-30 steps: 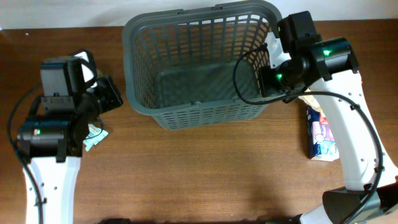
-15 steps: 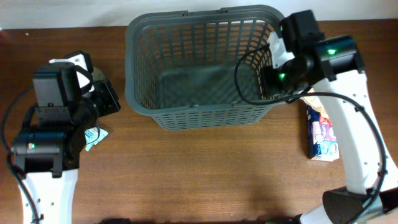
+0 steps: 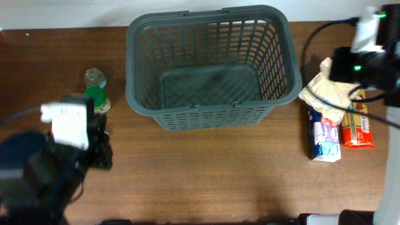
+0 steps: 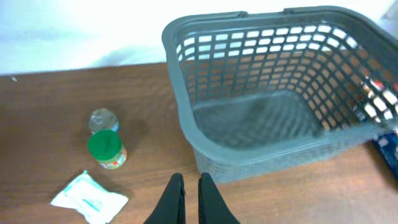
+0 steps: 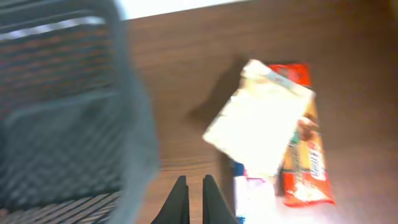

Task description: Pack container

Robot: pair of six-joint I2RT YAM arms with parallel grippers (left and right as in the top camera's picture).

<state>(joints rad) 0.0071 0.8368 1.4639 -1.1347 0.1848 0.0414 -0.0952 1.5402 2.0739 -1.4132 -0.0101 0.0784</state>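
Note:
The dark grey slotted container stands empty at the back middle of the table. It also shows in the left wrist view and blurred in the right wrist view. My left gripper is shut and empty, above bare table in front of the container's left corner. My right gripper is shut and empty, above the table just right of the container. In the overhead view the left arm is blurred at the front left and the right arm is at the right edge.
Left of the container stand a green-lidded jar and a small silver-topped jar. A white pouch lies in front of them. To the right lie a cream bag, a blue-and-white box and an orange-red packet.
Both arms have drawn away from the container: the left toward the front left, uncovering the jars, the right off the rim toward the right edge. The container shifted slightly right.

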